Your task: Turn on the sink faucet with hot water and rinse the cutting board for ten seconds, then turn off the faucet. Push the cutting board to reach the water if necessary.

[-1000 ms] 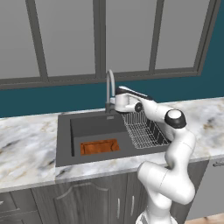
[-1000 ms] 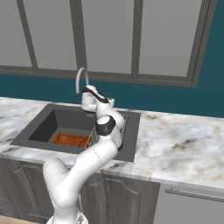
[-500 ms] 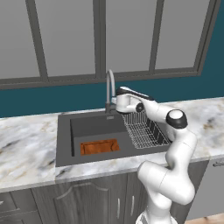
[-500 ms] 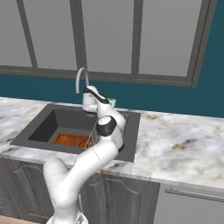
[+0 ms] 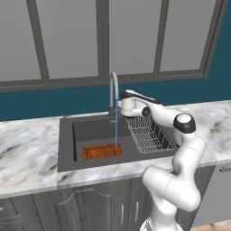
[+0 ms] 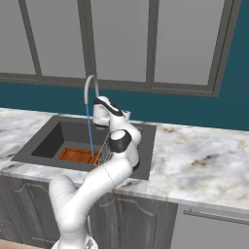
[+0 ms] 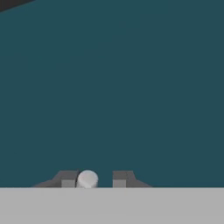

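Note:
The sink faucet [image 5: 113, 88] [image 6: 89, 87] rises behind the sink [image 5: 66, 149] [image 6: 44, 133]. From its spout a thin blue stream of water [image 5: 116, 131] [image 6: 90, 131] falls onto the right end of the cutting board [image 5: 101, 152] [image 6: 75, 155], which lies flat on the basin floor. My gripper [image 5: 121, 108] [image 6: 100, 116] is at the faucet's base on its right side. In the hand view the gripper [image 7: 94, 179] stands slightly open with the lever's round grey end [image 7: 87, 178] between the fingertips, against the left one, with a gap to the right one.
A silver wire dish rack [image 5: 151, 134] fills the right part of the sink, under my forearm. Marble counter [image 5: 27, 153] [image 6: 194, 155] runs along both sides. The teal back wall [image 7: 112, 87] stands right behind the faucet, with windows above it.
A blue stream now runs from the spout onto the board; I make out none in the earlier frames. The arm has hardly moved.

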